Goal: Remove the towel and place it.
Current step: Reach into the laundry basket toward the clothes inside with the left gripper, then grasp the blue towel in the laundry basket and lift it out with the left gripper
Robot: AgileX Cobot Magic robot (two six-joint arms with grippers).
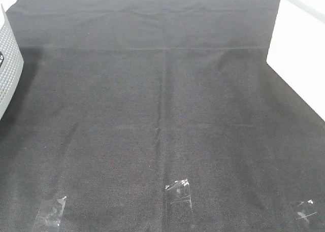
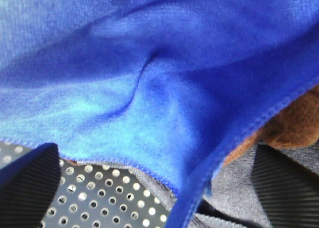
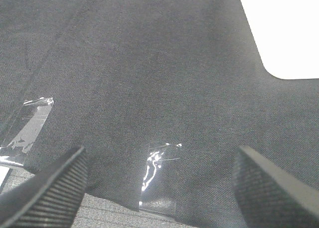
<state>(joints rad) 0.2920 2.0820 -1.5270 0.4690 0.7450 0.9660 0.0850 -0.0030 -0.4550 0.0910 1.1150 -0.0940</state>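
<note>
Here the towel (image 2: pixel 149 63), royal blue w/ a stitched hem (image 2: pixel 259 120), lies creased just ahead of the left gripper (image 2: pixel 154 153), jaws wide apart. A brown cloth (image 2: pixel 294 123) & a perforated basket (image 2: pixel 99 198) lie under it. The right gripper (image 3: pixel 160 150), jaws also spread, hangs over the flat black cloth (image 3: pixel 149 63); the white table edge (image 3: pixel 284 28) is farther ahead.

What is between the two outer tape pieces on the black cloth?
A third tape piece, with bare black cloth either side of it, seen in the exterior high view.
</note>
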